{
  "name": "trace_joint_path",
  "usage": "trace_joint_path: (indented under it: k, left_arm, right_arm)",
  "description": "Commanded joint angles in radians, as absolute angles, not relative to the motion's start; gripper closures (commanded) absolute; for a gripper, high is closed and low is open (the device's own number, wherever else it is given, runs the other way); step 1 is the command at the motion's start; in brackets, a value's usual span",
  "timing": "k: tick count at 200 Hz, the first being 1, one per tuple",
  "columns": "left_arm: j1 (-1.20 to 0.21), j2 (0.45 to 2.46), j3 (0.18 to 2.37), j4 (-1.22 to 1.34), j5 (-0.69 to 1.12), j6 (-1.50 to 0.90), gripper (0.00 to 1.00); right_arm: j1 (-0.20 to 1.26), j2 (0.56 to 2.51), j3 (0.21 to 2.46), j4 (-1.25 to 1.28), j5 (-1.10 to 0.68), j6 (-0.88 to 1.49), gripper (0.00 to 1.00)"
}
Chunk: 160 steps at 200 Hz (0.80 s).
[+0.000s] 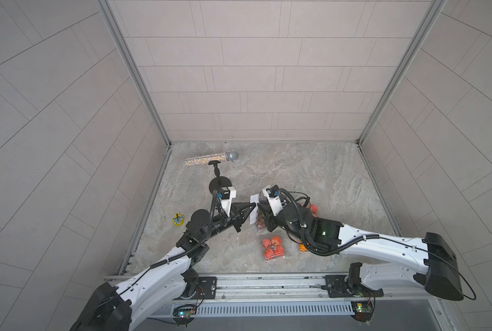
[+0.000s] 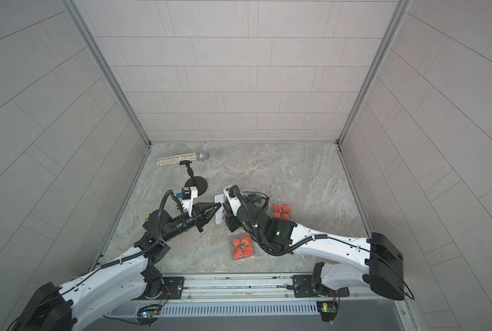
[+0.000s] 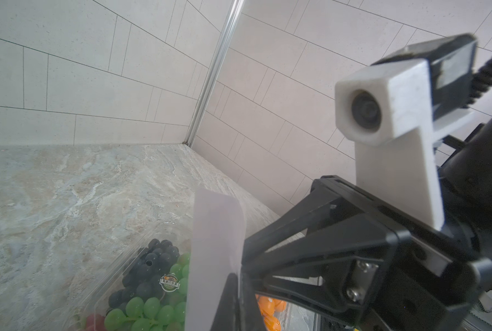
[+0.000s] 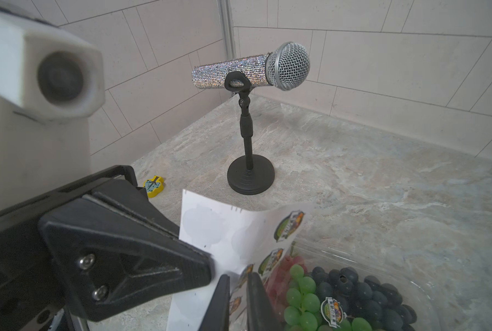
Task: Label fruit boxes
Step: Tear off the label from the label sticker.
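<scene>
The large fruit box (image 4: 353,289) of green grapes and dark berries bears a round label (image 4: 332,311); it also shows as the large box (image 3: 147,286). My left gripper (image 1: 254,204) (image 3: 240,286) is shut on a white sticker sheet (image 4: 224,238) (image 2: 219,218), held upright over that box. From the opposite side my right gripper (image 4: 237,289) (image 2: 224,212) pinches the sheet's sticker edge, jaws a narrow slit apart. A small box of red fruit (image 1: 272,248) lies near the front. Another red-fruit box (image 2: 281,211) lies behind my right arm. The orange box (image 3: 267,309) is mostly hidden.
A glittery microphone (image 1: 211,159) on a black stand (image 1: 219,184) is at the back left. A small yellow toy (image 1: 178,220) lies by the left wall. Tiled walls close in three sides; a metal rail (image 1: 267,282) runs along the front.
</scene>
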<state>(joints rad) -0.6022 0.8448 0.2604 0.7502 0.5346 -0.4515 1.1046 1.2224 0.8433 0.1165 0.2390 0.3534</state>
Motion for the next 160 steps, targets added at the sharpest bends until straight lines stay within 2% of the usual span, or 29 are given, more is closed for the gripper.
trace_joint_path:
  k: [1,39,88,160]
  left_arm:
    - [-0.6,0.825,0.284,0.783,0.546,-0.443,1.0]
    - [-0.6,0.822,0.285,0.785,0.546,-0.448,1.0]
    - [-0.6,0.812,0.279,0.776,0.532,-0.447,1.0]
    - [-0.6,0.804,0.282,0.725,0.483,-0.426,1.0]
  right_arm:
    - [1.095,1.209,0.824,0.152,0.239,0.355,0.9]
    - [1.076,1.197,0.796,0.181,0.191,0.366,1.0]
    - [1.039,1.174,0.758,0.211,0.119,0.377,1.0]
    - [1.038,1.09,0.709,0.188,0.167,0.356,1.0]
